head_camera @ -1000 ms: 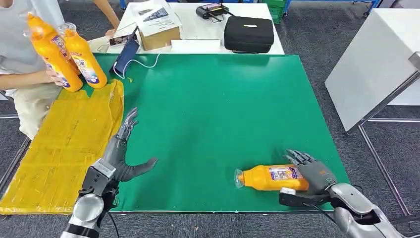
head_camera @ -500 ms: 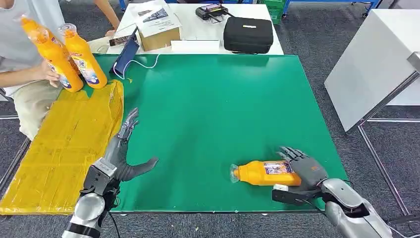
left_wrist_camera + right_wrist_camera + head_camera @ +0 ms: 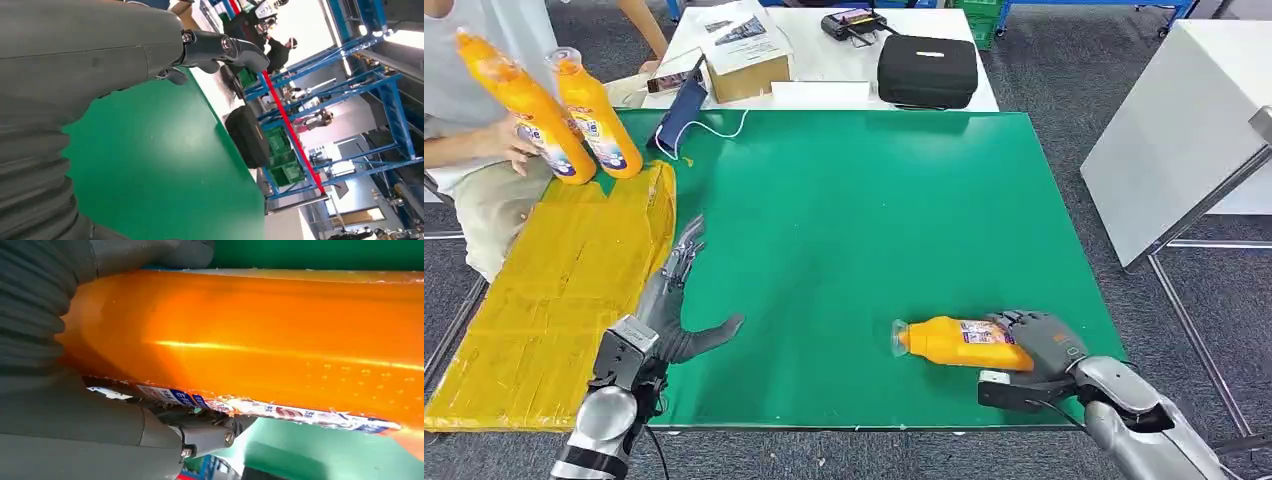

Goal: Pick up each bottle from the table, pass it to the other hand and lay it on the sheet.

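Bottle (image 3: 959, 342) number one is orange and lies on its side on the green tabletop (image 3: 854, 220), near the front edge, with its cap end pointing to the robot's left. The right hand (image 3: 1039, 345) is around its thick end. The fingers (image 3: 1022, 322) curl over the top of the bottle and the thumb sits under it, on the near side. In the right wrist view the orange bottle (image 3: 250, 340) fills the space between the grey thumb and the darker fingers, so the hand holds it tight.

The left hand (image 3: 674, 310) is held up above the tabletop by the edge of the yellow sheet (image 3: 554, 290). Its fingers are stretched out straight and spread apart, the thumb sticks out to the side, and it holds nothing.

The yellow sheet covers the left side of the tabletop. At its far end a person's hand (image 3: 509, 140) holds three more orange bottles (image 3: 554, 115) standing up, one leaning a bit.

Behind the green tabletop there is a white table with a black bag (image 3: 927, 70) and a cardboard box (image 3: 742, 50) on it.
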You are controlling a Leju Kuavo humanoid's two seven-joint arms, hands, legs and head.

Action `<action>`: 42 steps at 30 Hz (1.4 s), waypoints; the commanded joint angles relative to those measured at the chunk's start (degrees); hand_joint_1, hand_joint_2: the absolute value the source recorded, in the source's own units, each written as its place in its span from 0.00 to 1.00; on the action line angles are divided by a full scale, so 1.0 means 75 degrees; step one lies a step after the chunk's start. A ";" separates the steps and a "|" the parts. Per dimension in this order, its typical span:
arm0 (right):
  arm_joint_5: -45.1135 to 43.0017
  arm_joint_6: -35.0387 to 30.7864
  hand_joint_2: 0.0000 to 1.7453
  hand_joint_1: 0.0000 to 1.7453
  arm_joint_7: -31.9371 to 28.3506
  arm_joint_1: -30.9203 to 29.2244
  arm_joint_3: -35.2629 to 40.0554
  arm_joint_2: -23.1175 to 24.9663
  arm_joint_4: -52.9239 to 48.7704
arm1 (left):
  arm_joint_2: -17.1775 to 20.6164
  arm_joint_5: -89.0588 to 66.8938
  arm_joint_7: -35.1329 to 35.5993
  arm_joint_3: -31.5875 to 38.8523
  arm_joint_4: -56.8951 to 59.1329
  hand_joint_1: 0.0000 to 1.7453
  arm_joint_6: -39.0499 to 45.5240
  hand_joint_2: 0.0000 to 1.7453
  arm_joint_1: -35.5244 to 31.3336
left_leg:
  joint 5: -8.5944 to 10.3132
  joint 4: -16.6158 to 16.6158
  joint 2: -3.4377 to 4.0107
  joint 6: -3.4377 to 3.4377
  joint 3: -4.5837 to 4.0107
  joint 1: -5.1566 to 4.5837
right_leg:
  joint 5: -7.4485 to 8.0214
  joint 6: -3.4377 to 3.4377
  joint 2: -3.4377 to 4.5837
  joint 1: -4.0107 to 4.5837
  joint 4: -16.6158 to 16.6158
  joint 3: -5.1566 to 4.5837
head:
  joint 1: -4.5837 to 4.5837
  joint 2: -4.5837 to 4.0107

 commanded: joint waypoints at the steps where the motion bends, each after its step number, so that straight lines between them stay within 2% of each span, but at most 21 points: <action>1: -0.0175 -0.0111 1.00 1.00 0.0349 0.0014 -0.0109 0.0377 0.0114 | -0.0021 0.0073 0.0019 -0.0071 0.0306 0.00 -0.0050 1.00 0.0001 | -0.0008 -0.0008 -0.0001 -0.0010 0.0023 0.0006 | -0.0005 -0.0009 0.0014 0.0005 -0.0013 0.0026 | -0.0003 0.0000; 6: 0.0218 -0.0804 1.00 1.00 0.0417 -0.0106 -0.0409 0.1120 0.0062 | -0.0022 0.0100 0.0121 -0.0082 0.0180 0.00 -0.0294 1.00 0.0098 | -0.0016 -0.0007 0.0014 -0.0018 0.0039 0.0013 | -0.0008 -0.0017 0.0038 0.0010 -0.0014 0.0040 | -0.0003 0.0000; 7: 0.0276 -0.1095 1.00 1.00 0.0438 -0.0153 -0.0521 0.1361 0.0045 | -0.0005 0.0065 0.0152 -0.0144 0.0175 0.00 -0.0378 1.00 0.0102 | -0.0013 -0.0007 0.0020 -0.0017 0.0032 0.0014 | -0.0003 -0.0016 0.0041 0.0012 -0.0015 0.0032 | -0.0003 0.0000; 8: 0.0198 -0.1781 1.00 1.00 0.0387 -0.0239 -0.0815 0.1982 -0.0006 | 0.0026 -0.0028 0.0240 -0.0298 0.0187 0.00 -0.0540 1.00 0.0096 | -0.0010 -0.0006 0.0023 -0.0014 0.0022 0.0012 | 0.0000 -0.0013 0.0038 0.0012 -0.0012 0.0021 | -0.0003 0.0000; 9: 0.0189 -0.2214 1.00 1.00 0.0343 -0.0300 -0.0917 0.2345 -0.0148 | 0.0010 -0.0071 0.0263 -0.0383 0.0221 0.00 -0.0582 1.00 0.0072 | -0.0015 -0.0007 0.0029 -0.0019 0.0033 0.0016 | -0.0003 -0.0017 0.0049 0.0014 -0.0014 0.0031 | -0.0003 0.0000; 11: 0.0243 -0.2398 1.00 1.00 0.0438 -0.0392 -0.0941 0.2695 -0.0294 | -0.0022 -0.0119 0.0289 -0.0522 0.0308 0.00 -0.0620 1.00 0.0005 | -0.0020 -0.0009 0.0050 -0.0025 0.0040 0.0017 | -0.0004 -0.0024 0.0073 0.0015 -0.0009 0.0030 | -0.0003 0.0000; 13: -0.0207 -0.2988 1.00 1.00 -0.0001 -0.0381 -0.1260 0.3169 -0.0591 | -0.0094 -0.0203 0.0363 -0.0797 0.0613 0.00 -0.0667 1.00 -0.0237 | -0.0009 -0.0006 0.0036 -0.0017 0.0014 0.0017 | 0.0001 -0.0015 0.0046 0.0020 -0.0003 0.0007 | -0.0003 0.0000; 15: -0.1130 -0.3382 1.00 1.00 -0.0633 -0.0280 -0.1604 0.3713 -0.1148 | -0.0219 -0.0240 0.0379 -0.1209 0.1101 0.00 -0.0697 1.00 -0.0609 | -0.0020 -0.0003 0.0037 -0.0028 0.0037 0.0020 | -0.0013 -0.0024 0.0054 0.0021 0.0001 0.0026 | -0.0006 0.0000; 16: -0.1373 -0.3392 1.00 1.00 -0.0770 -0.0222 -0.1662 0.3828 -0.1338 | -0.0272 -0.0263 0.0391 -0.1346 0.1266 0.00 -0.0668 1.00 -0.0746 | -0.0003 -0.0004 0.0008 -0.0022 0.0014 0.0017 | -0.0009 -0.0016 0.0017 0.0016 0.0003 0.0009 | -0.0003 0.0000; 18: -0.1992 -0.3490 1.00 1.00 -0.1218 -0.0135 -0.1796 0.4173 -0.1657 | -0.0327 -0.0351 0.0361 -0.1664 0.1504 0.00 -0.0490 1.00 -0.1034 | -0.0003 0.0001 -0.0002 -0.0020 0.0008 0.0018 | -0.0014 -0.0015 0.0010 0.0015 0.0008 0.0005 | -0.0006 0.0000; 21: -0.2094 -0.3382 1.00 1.00 -0.1315 -0.0182 -0.1594 0.4433 -0.1463 | -0.0396 -0.0143 0.0433 -0.1664 0.1610 0.00 -0.0522 1.00 -0.1309 | -0.0011 0.0005 0.0001 -0.0021 0.0020 0.0024 | -0.0018 -0.0017 0.0018 0.0021 0.0004 0.0024 | -0.0003 0.0000; 26: -0.2152 -0.3432 1.00 1.00 -0.1438 -0.0233 -0.1570 0.4466 -0.1246 | -0.0340 -0.0084 0.0453 -0.1655 0.1619 0.00 -0.0547 1.00 -0.1341 | 0.0003 -0.0004 0.0004 -0.0016 0.0000 0.0015 | -0.0006 -0.0012 0.0010 0.0014 0.0001 -0.0001 | -0.0003 0.0000; 28: -0.2519 -0.2970 1.00 1.00 -0.1576 -0.0262 -0.1446 0.4636 -0.1040 | -0.0331 0.0003 0.0439 -0.1678 0.1616 0.00 -0.0586 1.00 -0.1376 | -0.0011 0.0004 0.0001 -0.0023 0.0022 0.0020 | -0.0019 -0.0020 0.0021 0.0017 0.0004 0.0025 | -0.0003 0.0000; 30: -0.3055 -0.2359 1.00 1.00 -0.1655 -0.0332 -0.1288 0.4886 -0.0662 | -0.0384 0.0066 0.0427 -0.1679 0.1639 0.00 -0.0581 1.00 -0.1455 | -0.0011 0.0001 0.0009 -0.0023 0.0022 0.0021 | -0.0017 -0.0019 0.0027 0.0018 0.0001 0.0023 | -0.0003 0.0000; 33: -0.2649 -0.2137 1.00 1.00 -0.1741 -0.0594 -0.0406 0.5348 0.0539 | -0.0489 0.0339 0.0516 -0.1552 0.1684 0.00 -0.0537 1.00 -0.1611 | -0.0006 -0.0006 0.0030 -0.0020 0.0015 0.0021 | -0.0005 -0.0017 0.0038 0.0020 -0.0004 0.0010 | 0.0000 0.0000; 35: -0.2957 -0.1892 1.00 1.00 -0.1868 -0.0761 0.0024 0.5737 0.1404 | -0.0494 0.0571 0.0575 -0.1442 0.1760 0.00 -0.0566 1.00 -0.1739 | -0.0007 -0.0008 0.0035 -0.0022 0.0019 0.0023 | -0.0004 -0.0018 0.0045 0.0023 -0.0005 0.0013 | 0.0000 0.0000; 38: -0.3136 -0.1805 1.00 1.00 -0.1980 -0.0992 0.0532 0.5911 0.2191 | -0.0463 0.0813 0.0605 -0.1354 0.1840 0.00 -0.0628 1.00 -0.1823 | -0.0011 -0.0007 0.0042 -0.0027 0.0028 0.0031 | -0.0007 -0.0022 0.0055 0.0029 -0.0005 0.0018 | 0.0000 0.0000; 42: -0.3311 -0.1640 1.00 1.00 -0.2093 -0.1040 0.0915 0.6055 0.2555 | -0.0425 0.1142 0.0608 -0.1176 0.1961 0.00 -0.0727 1.00 -0.1865 | -0.0008 -0.0007 0.0034 -0.0023 0.0022 0.0036 | -0.0010 -0.0019 0.0044 0.0035 -0.0005 0.0014 | -0.0003 0.0000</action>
